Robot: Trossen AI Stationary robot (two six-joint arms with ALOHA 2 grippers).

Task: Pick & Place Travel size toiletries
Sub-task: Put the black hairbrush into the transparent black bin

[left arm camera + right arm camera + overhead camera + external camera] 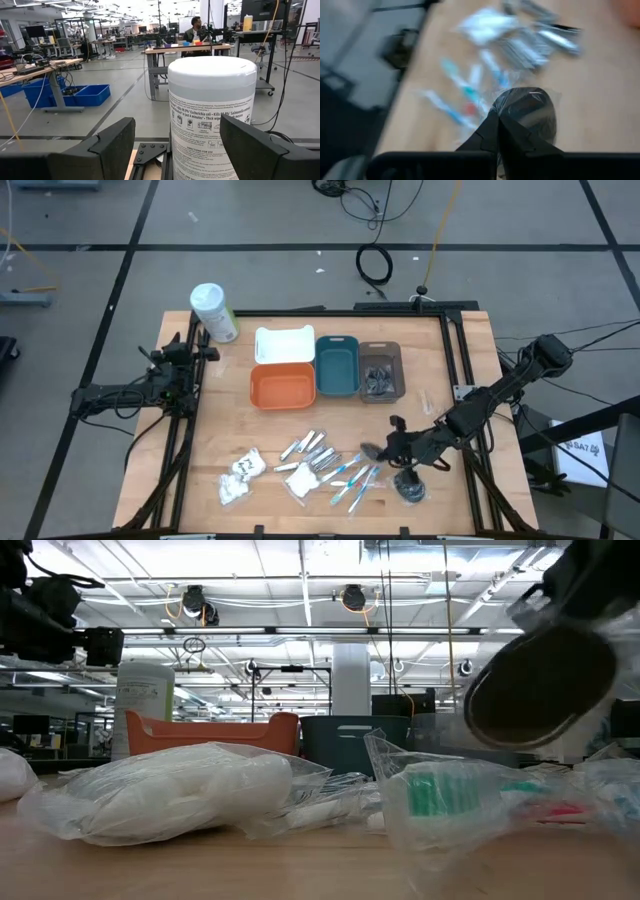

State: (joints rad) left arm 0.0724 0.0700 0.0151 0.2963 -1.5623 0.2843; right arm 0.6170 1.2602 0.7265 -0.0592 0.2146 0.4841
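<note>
My right gripper (388,444) hangs over the table's near right part, shut on a dark round clear-wrapped packet (526,111), which the low view shows lifted (540,685). Another dark packet (410,488) lies flat on the wood close by. Blue-and-white toothbrushes (350,475), silvery tubes (310,448) and white packets (240,476) lie scattered along the near edge. My left gripper (177,131) waits open at the far left, its fingers just short of the large white bottle (212,115) without touching it. My right gripper pinches the dark round packet by its near rim (506,116) between the two shut fingers (492,131). The packet is lifted clear of the table and sticks out beyond the fingertips, its clear wrap (547,95) crinkled around it.
At the far middle stand a white tray (284,345), an orange tray (282,387), a teal tray (337,365) and a grey tray (398,370) with dark items in it. The white bottle (214,312) stands at the far left corner. Black rails line both table sides.
</note>
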